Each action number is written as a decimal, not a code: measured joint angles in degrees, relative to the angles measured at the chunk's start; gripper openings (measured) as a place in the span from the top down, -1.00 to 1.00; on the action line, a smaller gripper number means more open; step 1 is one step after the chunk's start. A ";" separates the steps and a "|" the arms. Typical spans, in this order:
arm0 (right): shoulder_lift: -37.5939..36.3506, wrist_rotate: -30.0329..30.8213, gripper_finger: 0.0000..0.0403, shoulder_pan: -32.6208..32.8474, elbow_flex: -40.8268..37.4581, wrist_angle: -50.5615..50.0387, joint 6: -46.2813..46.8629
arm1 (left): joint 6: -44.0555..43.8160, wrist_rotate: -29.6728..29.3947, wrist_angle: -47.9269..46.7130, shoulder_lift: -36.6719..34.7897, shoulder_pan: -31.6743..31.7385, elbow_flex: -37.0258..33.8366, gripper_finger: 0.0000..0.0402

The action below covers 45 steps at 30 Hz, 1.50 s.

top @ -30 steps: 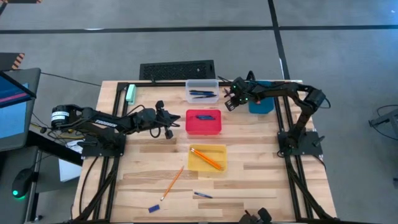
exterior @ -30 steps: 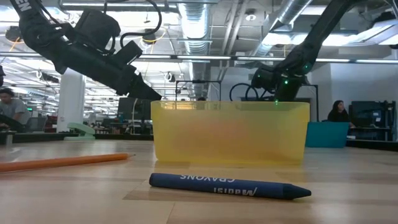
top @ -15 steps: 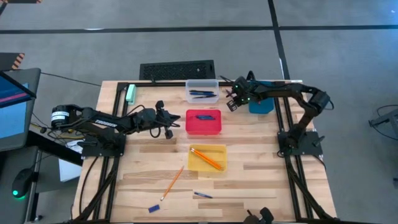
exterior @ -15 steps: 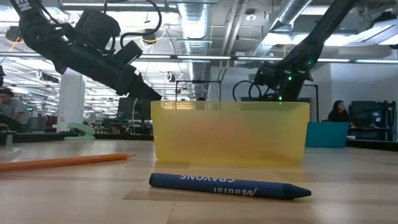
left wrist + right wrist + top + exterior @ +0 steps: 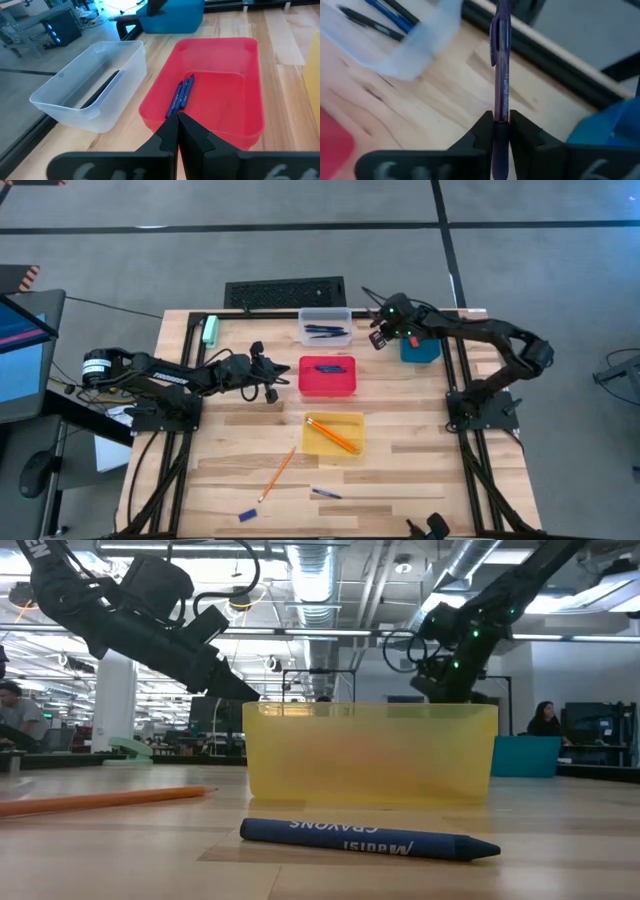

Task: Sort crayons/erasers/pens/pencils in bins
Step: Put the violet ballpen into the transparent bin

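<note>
My right gripper (image 5: 378,336) hangs above the table between the clear bin (image 5: 325,327) and the blue bin (image 5: 420,347), shut on a dark pen (image 5: 500,60). The clear bin (image 5: 395,45) holds other pens (image 5: 325,332). My left gripper (image 5: 272,376) is shut on nothing and hovers just left of the red bin (image 5: 328,377), where three blue sticks (image 5: 179,95) lie. The yellow bin (image 5: 334,435) holds pencils (image 5: 332,434). One pencil (image 5: 278,473), a blue eraser and a blue crayon (image 5: 247,514) lie on the near table. My right gripper pinches the pen's shaft (image 5: 499,107) between its two fingers. The pen runs along the fingers and sticks out well past their tips. The gripper slants down from the table's right side, and the pen is lifted clear of the table.
A pale green block (image 5: 210,330) lies at the far left corner. A dark keyboard-like slab (image 5: 285,292) sits behind the far edge. In the low view the crayon (image 5: 370,837) lies in front of the yellow bin (image 5: 370,752). Black frame rails run along both table sides.
My right gripper has gone up from the table between the clear and blue bins, and its arm has swung higher. My left arm has kept still.
</note>
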 joint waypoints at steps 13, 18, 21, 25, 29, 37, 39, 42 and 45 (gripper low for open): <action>8.93 -4.50 0.70 4.39 17.35 0.80 -26.41 | -0.07 0.09 0.21 -0.02 0.00 0.00 1.00; 17.08 -11.32 0.72 4.50 24.94 -1.41 -35.55 | -0.07 0.07 0.11 -0.02 0.00 0.00 1.00; 21.52 -12.11 0.74 4.44 28.73 -2.26 -38.22 | -0.09 0.07 0.02 -0.02 0.00 0.00 1.00; 26.79 -13.98 0.77 4.46 33.14 -2.75 -40.37 | -0.11 0.04 0.00 -0.02 0.00 0.00 1.00; 31.09 -16.25 0.77 4.73 37.36 -4.77 -41.70 | -0.09 0.03 0.01 -0.02 0.00 0.00 1.00; 35.70 -16.48 0.77 4.70 40.54 -7.10 -42.69 | -0.44 -0.02 0.00 -0.02 0.00 0.00 1.00; 35.79 -16.46 0.77 4.69 40.51 -7.32 -42.79 | -0.42 -0.13 0.07 -0.02 0.02 0.00 1.00; 35.77 -16.48 0.77 4.63 40.51 -7.00 -42.89 | -0.44 -0.13 0.05 -0.02 0.06 0.01 1.00; 35.77 -16.48 0.77 4.63 40.51 -6.79 -42.89 | -0.39 -0.11 0.04 -0.02 0.07 0.00 1.00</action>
